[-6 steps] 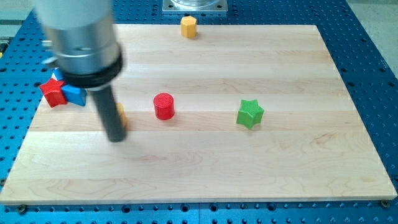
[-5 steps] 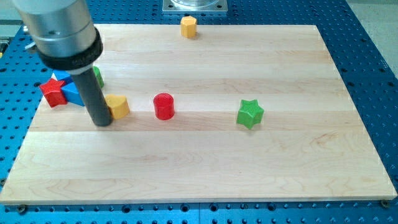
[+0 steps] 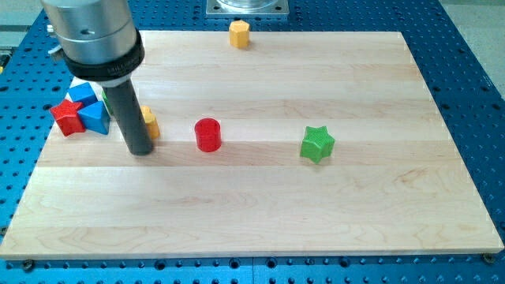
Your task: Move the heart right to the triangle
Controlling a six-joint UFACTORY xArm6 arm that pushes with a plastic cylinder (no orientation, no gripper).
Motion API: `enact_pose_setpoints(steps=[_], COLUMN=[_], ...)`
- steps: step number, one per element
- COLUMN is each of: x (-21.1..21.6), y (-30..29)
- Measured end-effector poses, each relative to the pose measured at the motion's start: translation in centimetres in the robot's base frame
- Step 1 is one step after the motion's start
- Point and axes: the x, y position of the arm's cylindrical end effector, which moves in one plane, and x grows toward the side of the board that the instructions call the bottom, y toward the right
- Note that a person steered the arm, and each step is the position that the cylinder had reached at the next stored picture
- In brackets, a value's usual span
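Note:
The yellow heart (image 3: 150, 123) lies on the wooden board at the view's left, partly hidden behind my rod. My tip (image 3: 140, 151) rests on the board just left of and below the heart, touching or nearly touching it. The blue triangle (image 3: 95, 117) lies further left, beside a red star (image 3: 67, 117) and a blue cube (image 3: 81, 91). The rod stands between the heart and the triangle.
A sliver of a green block (image 3: 103, 95) shows behind the rod. A red cylinder (image 3: 208, 134) stands right of the heart. A green star (image 3: 317, 144) lies at centre right. A yellow hexagonal block (image 3: 239, 34) sits at the board's top edge (image 3: 316, 34).
My tip swung left and up from the heart's lower front, then came back slightly right. The heart has moved a little up the view and is again partly covered by the rod.

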Motion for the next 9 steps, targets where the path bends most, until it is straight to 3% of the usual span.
enact_pose_setpoints(steps=[1, 2, 3, 4, 5, 8, 9], x=[1.7, -0.2, -4.6, -4.8, -4.9, -6.0, -4.1], y=[9.3, 11.0, 3.7, 3.1, 6.7, -1.9, 1.5])
